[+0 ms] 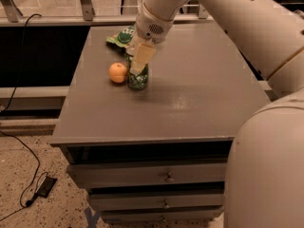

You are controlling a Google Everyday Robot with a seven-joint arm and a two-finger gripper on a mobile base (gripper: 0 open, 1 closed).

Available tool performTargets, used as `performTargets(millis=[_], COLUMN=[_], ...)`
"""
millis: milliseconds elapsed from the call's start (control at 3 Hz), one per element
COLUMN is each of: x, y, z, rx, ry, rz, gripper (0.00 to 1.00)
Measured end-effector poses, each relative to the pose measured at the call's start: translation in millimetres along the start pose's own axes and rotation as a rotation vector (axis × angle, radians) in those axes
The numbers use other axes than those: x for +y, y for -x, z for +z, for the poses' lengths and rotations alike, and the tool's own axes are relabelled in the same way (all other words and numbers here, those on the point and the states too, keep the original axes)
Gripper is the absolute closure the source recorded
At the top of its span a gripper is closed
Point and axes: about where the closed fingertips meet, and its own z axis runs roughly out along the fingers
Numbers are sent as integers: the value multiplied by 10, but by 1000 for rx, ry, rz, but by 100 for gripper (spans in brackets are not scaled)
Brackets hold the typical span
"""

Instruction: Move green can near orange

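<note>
The green can (138, 80) stands upright on the grey cabinet top (190, 94), just right of the orange (118, 72), almost touching it. My gripper (137, 61) comes down from above, its pale fingers (141, 57) around the can's upper part and hiding its top. The gripper is shut on the can.
A flat green snack bag (122, 37) lies behind the orange near the back edge of the top. The cabinet has drawers (166, 177) below. My large white arm (247, 37) fills the right side. A black cable (19, 141) and adapter lie on the floor at left.
</note>
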Motion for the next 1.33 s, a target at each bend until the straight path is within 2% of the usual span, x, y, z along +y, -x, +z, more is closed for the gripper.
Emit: performTargets(millis=[333, 667, 1000, 1333], x=[-21, 23, 152, 310], y=[-70, -329, -798, -1211], z=[-64, -319, -664, -904], rx=[-24, -63, -80, -50], ry=[-2, -36, -99, -135], rz=[14, 48, 132, 217], gripper=[0, 0, 0, 0])
